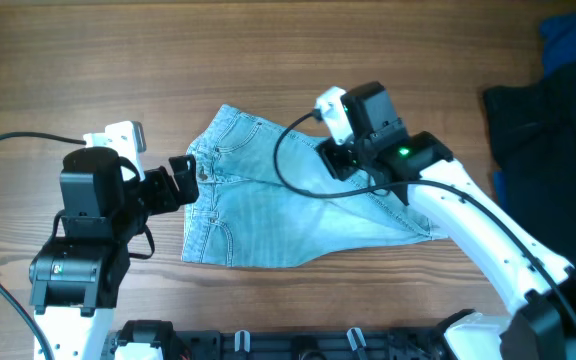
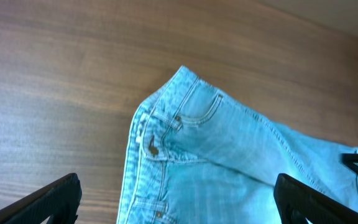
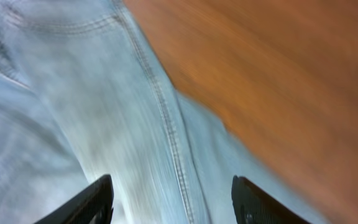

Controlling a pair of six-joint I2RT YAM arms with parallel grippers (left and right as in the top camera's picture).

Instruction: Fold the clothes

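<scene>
The light blue denim shorts (image 1: 268,210) lie flat in the middle of the wooden table, waistband to the left. My left gripper (image 1: 182,183) is open high above the table near the waistband edge; in the left wrist view its fingers (image 2: 179,202) straddle the waistband and a belt loop of the shorts (image 2: 229,162) without holding them. My right gripper (image 1: 336,160) is open well above the shorts' upper right part; in the right wrist view its fingers (image 3: 173,202) sit on either side of a stitched seam of the shorts (image 3: 92,112), and the picture is blurred.
A black garment (image 1: 553,150) lies at the right edge of the table with a royal blue cloth (image 1: 573,35) behind it. Bare wood (image 1: 88,60) surrounds the shorts. The arms' base rail (image 1: 288,345) runs along the front edge.
</scene>
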